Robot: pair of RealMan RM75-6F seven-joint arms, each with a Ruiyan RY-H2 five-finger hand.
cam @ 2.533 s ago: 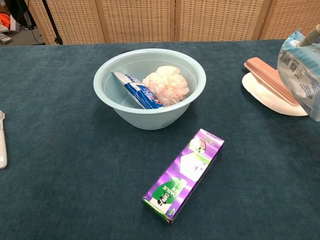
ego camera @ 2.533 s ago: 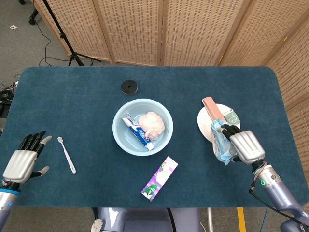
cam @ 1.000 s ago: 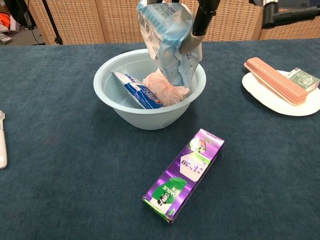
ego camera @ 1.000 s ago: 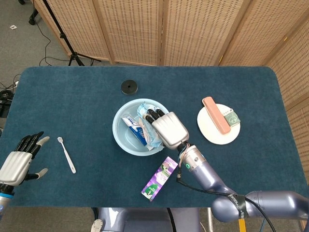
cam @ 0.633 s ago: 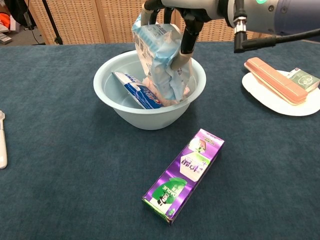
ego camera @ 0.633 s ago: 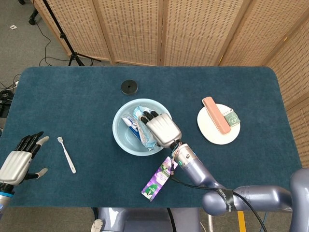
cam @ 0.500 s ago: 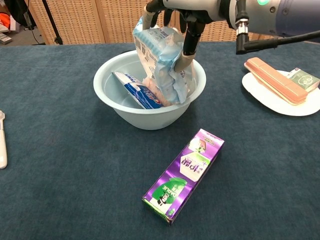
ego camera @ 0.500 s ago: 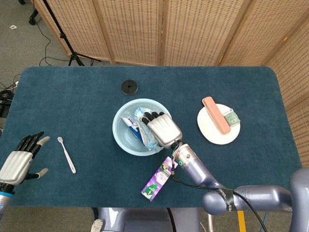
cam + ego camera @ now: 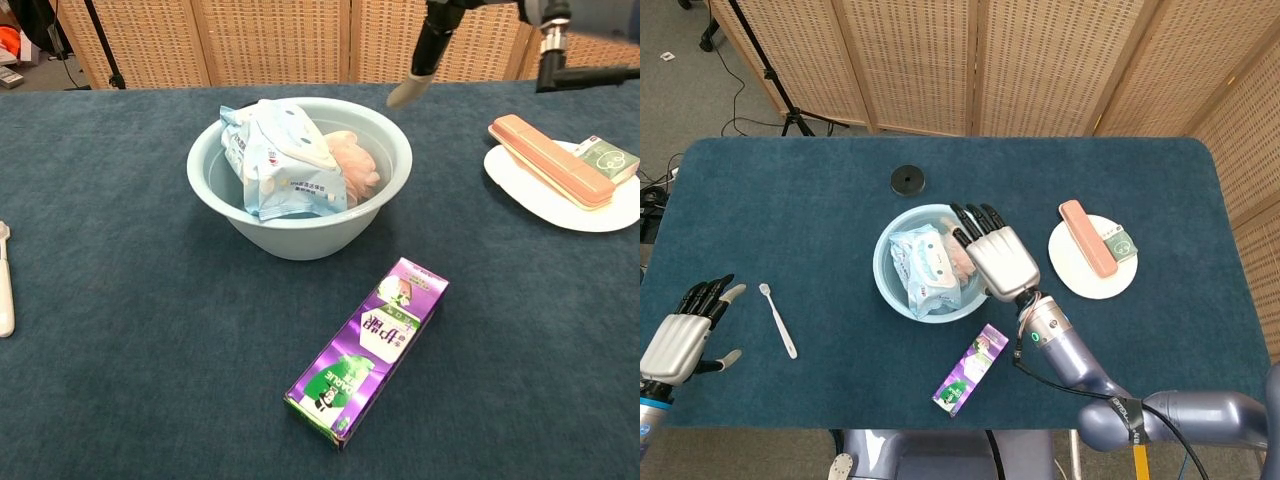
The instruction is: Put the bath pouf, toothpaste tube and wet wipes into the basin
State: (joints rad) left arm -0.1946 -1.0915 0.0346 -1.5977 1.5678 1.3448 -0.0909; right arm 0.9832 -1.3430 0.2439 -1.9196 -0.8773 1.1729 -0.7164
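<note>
My right robot hand (image 9: 997,255) hovers empty, fingers spread, over the pale blue plastic basin's (image 9: 887,285) right rim; the light blue wet wipes pack (image 9: 924,271) lies inside, leftward, covering the toothpaste.

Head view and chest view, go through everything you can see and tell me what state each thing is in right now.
wet wipes: lying in the basin, released
bath pouf: in the basin, beside the wipes
basin: upright on the table
right hand: open, above the basin's right rim
left hand: open, holding nothing
toothbrush: flat on the table
purple box: flat, outside the basin
pink case: on the white plate
</note>
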